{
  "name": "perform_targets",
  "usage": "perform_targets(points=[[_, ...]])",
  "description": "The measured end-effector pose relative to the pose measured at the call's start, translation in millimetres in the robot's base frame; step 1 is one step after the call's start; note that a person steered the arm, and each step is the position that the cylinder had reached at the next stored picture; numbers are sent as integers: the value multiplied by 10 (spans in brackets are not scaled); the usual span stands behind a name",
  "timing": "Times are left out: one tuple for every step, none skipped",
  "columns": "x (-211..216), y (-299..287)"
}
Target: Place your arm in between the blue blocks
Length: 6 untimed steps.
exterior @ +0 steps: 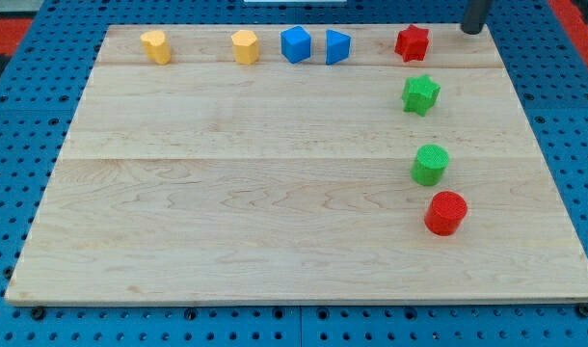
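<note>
Two blue blocks sit side by side near the view's top edge of the wooden board [275, 193]: a blue cube-like block [295, 44] and a blue wedge-shaped block [337, 46] just to its right, with a narrow gap between them. My tip [471, 30] is at the view's top right, at the board's far edge, well to the right of both blue blocks and right of the red star block [412, 42].
Two yellow blocks [155, 46] [245, 46] stand left of the blue ones. A green star block [420, 94], a green cylinder [430, 165] and a red cylinder [445, 213] line the right side. A blue pegboard [14, 173] surrounds the board.
</note>
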<state>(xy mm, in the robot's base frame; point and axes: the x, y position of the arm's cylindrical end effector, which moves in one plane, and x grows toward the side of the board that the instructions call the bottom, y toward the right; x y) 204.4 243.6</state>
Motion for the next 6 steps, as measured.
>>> perform_targets(points=[[74, -635], [425, -855], [502, -1082], [84, -1122], [86, -1869], [321, -2183]])
